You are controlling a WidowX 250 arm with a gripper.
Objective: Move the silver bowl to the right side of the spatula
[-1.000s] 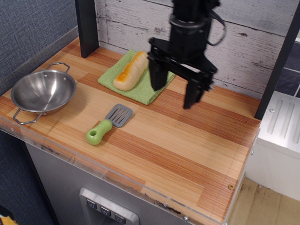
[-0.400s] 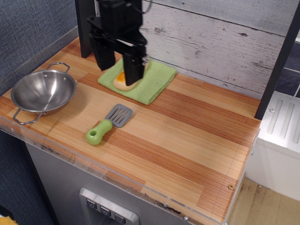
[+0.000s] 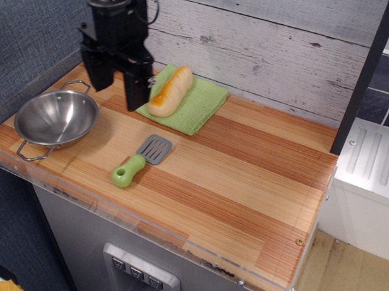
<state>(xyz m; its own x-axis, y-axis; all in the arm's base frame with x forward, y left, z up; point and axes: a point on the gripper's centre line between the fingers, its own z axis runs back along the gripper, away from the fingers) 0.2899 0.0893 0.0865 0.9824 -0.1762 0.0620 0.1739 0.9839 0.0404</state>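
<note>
The silver bowl [image 3: 55, 118] sits at the left end of the wooden counter, near the front edge, with its two wire handles showing. The spatula [image 3: 141, 159] lies to its right, grey slotted blade pointing back, lime-green handle toward the front. My black gripper [image 3: 118, 86] hangs open and empty above the counter, behind and to the right of the bowl, between the bowl and the green cloth.
A green cloth [image 3: 194, 106] with a bread roll [image 3: 170, 91] lies at the back behind the spatula. A dark post stands behind the gripper at the back left. A blue wall borders the left side. A white unit [image 3: 366, 183] stands beyond the counter's right edge.
My gripper has swept left across the back of the counter, from right of the bread to past the cloth, now near the bowl. The bowl and spatula have not moved.
</note>
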